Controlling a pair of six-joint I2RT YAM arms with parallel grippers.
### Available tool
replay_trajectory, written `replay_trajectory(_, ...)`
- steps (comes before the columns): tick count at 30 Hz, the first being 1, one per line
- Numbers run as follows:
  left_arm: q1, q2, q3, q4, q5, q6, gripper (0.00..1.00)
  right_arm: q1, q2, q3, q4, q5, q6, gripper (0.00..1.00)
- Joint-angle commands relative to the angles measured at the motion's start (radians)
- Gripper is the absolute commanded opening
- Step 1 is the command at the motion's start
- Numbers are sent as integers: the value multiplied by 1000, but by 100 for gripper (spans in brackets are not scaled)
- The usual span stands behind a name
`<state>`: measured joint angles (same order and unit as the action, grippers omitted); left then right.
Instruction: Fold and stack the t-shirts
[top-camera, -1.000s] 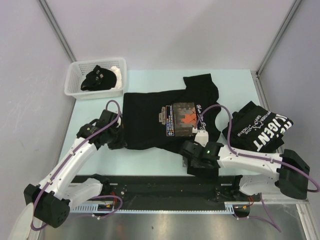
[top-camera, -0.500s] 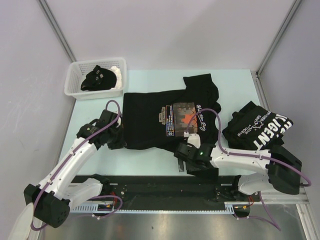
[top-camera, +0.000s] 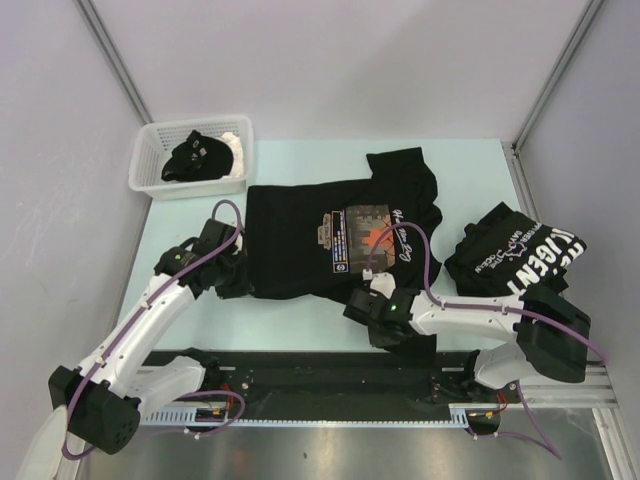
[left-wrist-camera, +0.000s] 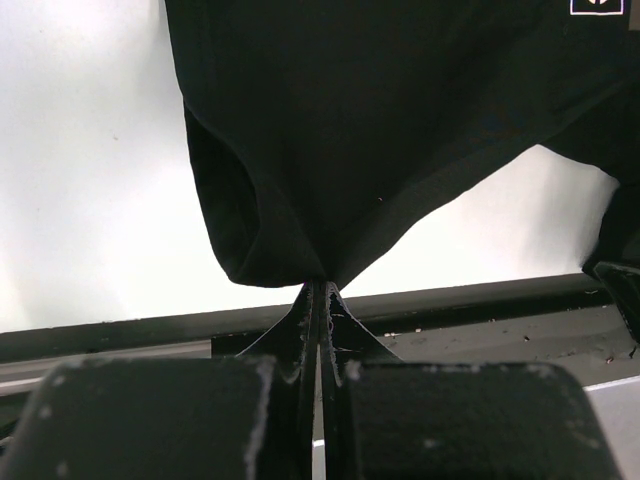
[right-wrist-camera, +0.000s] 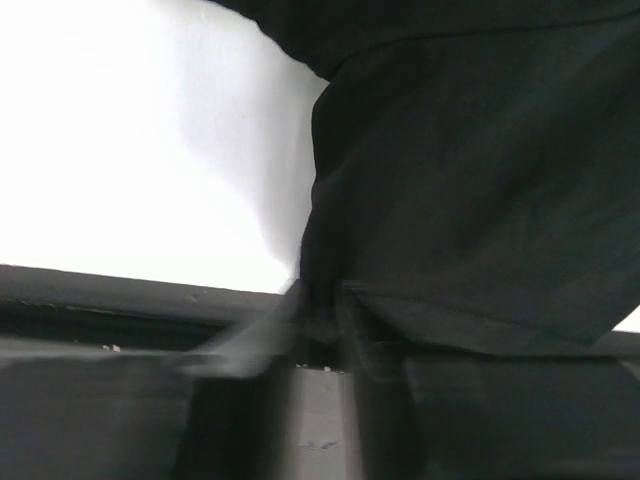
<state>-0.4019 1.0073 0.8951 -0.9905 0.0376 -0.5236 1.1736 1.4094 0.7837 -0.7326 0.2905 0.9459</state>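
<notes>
**benchrat:** So where are the shirts, and what has each gripper got?

**me:** The printed t-shirt (top-camera: 300, 235) lies spread flat mid-desk (top-camera: 470, 170), reddish-brown chest rectangle facing up. The white script beside it is too small for me to read. My left gripper (left-wrist-camera: 320, 285) is pinched completely closed on its near left corner, with the cloth bunched to a point between the fingers. My right gripper (right-wrist-camera: 322, 300) is at the near right hem with fabric running into a narrow gap, but that view is blurry, so I can't tell if it's actually clamped.

**benchrat:** And the other one?

**me:** The lettered t-shirt (top-camera: 520, 255) sits folded off to the right. I can make out big white letters ending "IGENT". There's a basket (top-camera: 150, 180) at the far left with a black garment (top-camera: 198, 155) in it.
</notes>
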Motion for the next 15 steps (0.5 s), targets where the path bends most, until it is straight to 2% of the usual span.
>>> replay_trajectory(1,-5,-4,10,9,-4,2,0,-20,-10,11,1,6,-2,11)
replay_trajectory(2,-5,-4,10,9,-2,2,0,-28,-13,14,-4,6,-7,5)
replay_trajectory(4,-5,-3,13,10,-5,2,0,-40,-16,25,-10,10,-28,0)
replay_trajectory(12,-5,2,39,-5,-36,-4,0,-112,-15,109,-34,6,-130,0)
replay_trajectory(15,-3,-4,53,-17,-88,-7,0,-149,-18,146,-57,-1,-189,0)
